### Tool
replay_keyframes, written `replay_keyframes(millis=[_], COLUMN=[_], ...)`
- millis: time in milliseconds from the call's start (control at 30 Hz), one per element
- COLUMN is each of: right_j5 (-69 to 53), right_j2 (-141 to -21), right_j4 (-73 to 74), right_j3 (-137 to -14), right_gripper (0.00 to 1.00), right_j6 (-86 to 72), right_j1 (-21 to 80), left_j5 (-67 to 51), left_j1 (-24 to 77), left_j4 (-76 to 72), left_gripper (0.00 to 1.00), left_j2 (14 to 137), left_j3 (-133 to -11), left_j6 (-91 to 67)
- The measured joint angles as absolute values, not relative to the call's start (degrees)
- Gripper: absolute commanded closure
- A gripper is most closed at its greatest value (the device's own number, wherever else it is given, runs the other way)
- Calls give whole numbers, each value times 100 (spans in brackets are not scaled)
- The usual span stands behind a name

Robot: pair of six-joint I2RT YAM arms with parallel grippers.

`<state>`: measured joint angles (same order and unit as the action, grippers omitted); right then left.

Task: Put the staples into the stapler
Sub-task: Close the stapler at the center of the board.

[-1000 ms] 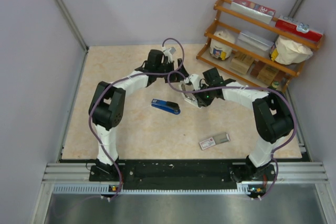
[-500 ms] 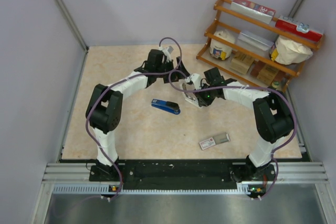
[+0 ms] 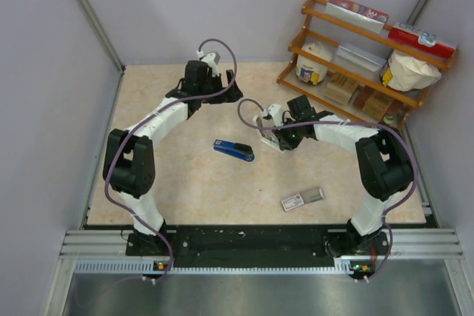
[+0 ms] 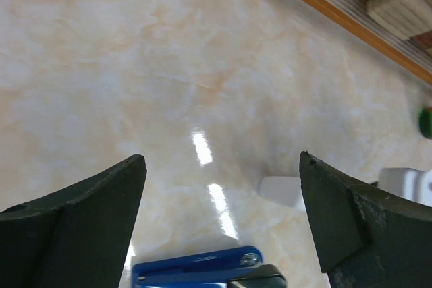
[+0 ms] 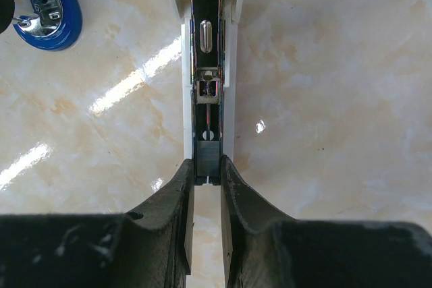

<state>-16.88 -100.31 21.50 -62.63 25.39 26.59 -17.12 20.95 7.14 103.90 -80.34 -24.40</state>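
Observation:
The blue stapler [image 3: 234,150] lies flat in the middle of the table; its end shows in the left wrist view [image 4: 202,269] and in the right wrist view [image 5: 44,6]. The red-and-white staples box [image 3: 302,198] lies near the front right with its grey tray slid partly out; single strips are too small to tell. My right gripper [image 5: 208,168] is shut on the end of the white stapler [image 5: 208,65], whose metal channel is exposed. My left gripper [image 4: 221,166] is wide open and holds nothing, hanging beyond the blue stapler at the back [image 3: 226,95].
A wooden shelf rack [image 3: 363,57] with boxes, bags and a jar stands at the back right. The white stapler [image 3: 268,137] sits right of the blue one. Grey walls enclose the table on three sides.
My left arm has swung left and back, away from the right gripper and the white stapler. The right arm, both staplers and the box have stayed put.

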Motion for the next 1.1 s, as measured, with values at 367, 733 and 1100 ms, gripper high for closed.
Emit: replay_keyframes(millis=[367, 733, 1100], right_j5=[-1706, -1737, -1837], right_j2=[-10042, -10055, -10022], right_j4=[2137, 2082, 2095], right_j3=[-6263, -6263, -6261], right_gripper=[94, 94, 70], right_j6=[2534, 2536, 2552], right_j1=[2659, 2657, 2644], left_j5=[-344, -1404, -1885], left_j1=[2499, 3107, 2274], left_j4=[1208, 1194, 1033], left_gripper=[1, 1, 1], left_j2=[10615, 11168, 10558], left_j3=[-8060, -8243, -7900], left_j6=[-1382, -1321, -1352])
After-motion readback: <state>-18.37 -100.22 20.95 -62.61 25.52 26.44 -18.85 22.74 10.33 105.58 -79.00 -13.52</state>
